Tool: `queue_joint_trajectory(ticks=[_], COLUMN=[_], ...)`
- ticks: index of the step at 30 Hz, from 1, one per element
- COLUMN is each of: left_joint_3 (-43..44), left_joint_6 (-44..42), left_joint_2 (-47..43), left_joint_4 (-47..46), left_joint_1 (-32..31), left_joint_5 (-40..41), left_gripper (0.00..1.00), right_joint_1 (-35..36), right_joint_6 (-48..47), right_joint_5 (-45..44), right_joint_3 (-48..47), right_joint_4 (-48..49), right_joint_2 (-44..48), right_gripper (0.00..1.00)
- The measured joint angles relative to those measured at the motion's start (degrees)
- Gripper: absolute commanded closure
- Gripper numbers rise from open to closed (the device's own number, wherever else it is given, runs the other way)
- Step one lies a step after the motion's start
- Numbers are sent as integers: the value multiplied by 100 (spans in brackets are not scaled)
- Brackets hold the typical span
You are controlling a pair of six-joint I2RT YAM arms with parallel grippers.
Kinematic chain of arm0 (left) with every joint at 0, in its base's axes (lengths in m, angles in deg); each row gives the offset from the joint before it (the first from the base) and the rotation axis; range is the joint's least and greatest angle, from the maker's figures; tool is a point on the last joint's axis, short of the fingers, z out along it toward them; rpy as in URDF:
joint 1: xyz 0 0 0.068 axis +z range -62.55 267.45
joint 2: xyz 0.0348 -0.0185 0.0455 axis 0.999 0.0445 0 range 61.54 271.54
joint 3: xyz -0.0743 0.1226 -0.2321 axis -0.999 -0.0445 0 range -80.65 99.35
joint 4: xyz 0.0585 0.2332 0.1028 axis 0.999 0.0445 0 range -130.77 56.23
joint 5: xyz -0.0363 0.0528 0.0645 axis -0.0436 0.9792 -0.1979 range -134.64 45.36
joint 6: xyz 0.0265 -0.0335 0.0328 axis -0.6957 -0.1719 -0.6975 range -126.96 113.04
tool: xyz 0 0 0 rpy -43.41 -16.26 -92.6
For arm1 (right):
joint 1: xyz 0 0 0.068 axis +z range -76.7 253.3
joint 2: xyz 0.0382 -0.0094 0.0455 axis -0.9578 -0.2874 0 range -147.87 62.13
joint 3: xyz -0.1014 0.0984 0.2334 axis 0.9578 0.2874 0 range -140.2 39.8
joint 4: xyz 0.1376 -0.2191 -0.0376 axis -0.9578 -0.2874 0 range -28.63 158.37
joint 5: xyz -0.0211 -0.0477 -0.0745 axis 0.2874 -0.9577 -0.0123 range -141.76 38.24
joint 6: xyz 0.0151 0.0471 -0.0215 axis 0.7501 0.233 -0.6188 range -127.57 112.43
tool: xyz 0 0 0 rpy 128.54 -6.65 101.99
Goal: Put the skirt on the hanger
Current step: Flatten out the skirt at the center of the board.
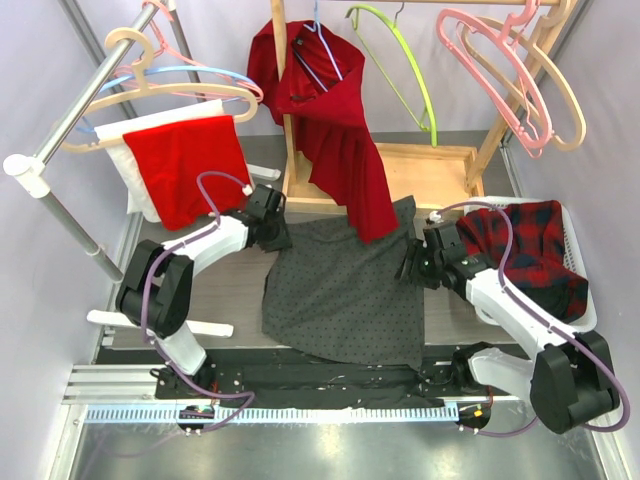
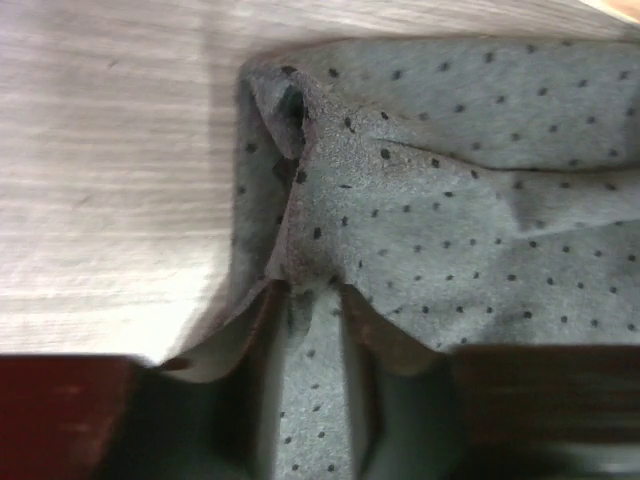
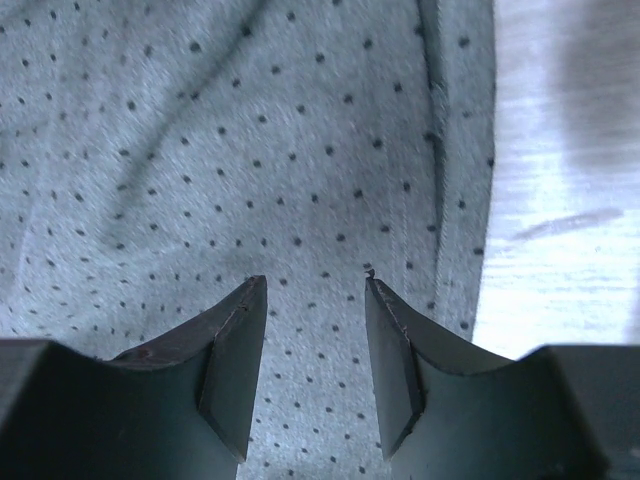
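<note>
Two tools bracketed the skirt, which lay spread flat on the table. Its far edge ran side to side between them and its length reached back toward the arm bases. The left tool sat at the far left corner, jaws astride a raised ridge of cloth; whether they pinched it could not be told. The right tool hovered over the far right edge, jaws parted, flat cloth beneath, nothing gripped. Each arm was nearer its own corner. A green hanger hung on the rack beyond the skirt, so the lift would likely carry that far edge up and away. A red garment draped onto that edge might snag.
</note>
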Motion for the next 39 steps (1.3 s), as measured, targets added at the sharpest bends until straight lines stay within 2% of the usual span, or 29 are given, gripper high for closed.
queue_joint_trajectory(ticks=[2,4,12,20,22,23,24,28,30,35,39], left_joint_3=[26,26,-162,-852,-973,-992,-992,-1088,-1189,-1397,-1567], left_joint_6=[-11,-4,245,1086,1233,1279,1285,1119,994,682,535], left_joint_2=[39,42,-122,-444,-380,-315,-251,-31,-26,-109,-538], left_joint_4=[-96,-149,-647,-2387,-2769,-2887,-2944,-2896,-2754,-2159,-1762], left_joint_1=[24,37,109,269,354,398,431,542,566,590,584], left_joint_5=[-144,-295,-1261,-2785,-3029,-3091,-3108,-2874,-2662,-1904,-1421], left_gripper=[94,100,100,99,91,78,74,65,53,34,28], right_joint_1=[7,9,9,9,9,9,9,9,9,9,9], right_joint_6=[33,66,120,219,234,236,238,240,245,260,264], right_joint_5=[-22,-37,-96,-131,-131,-131,-131,-129,-127,-122,-105], right_joint_3=[92,166,361,389,389,389,389,389,389,389,396], right_joint_4=[-57,-133,-415,-474,-472,-468,-468,-461,-448,-380,-350], right_joint_2=[118,197,286,321,321,321,321,319,319,284,282], right_gripper=[51,51,52,52,52,52,52,52,52,52,52])
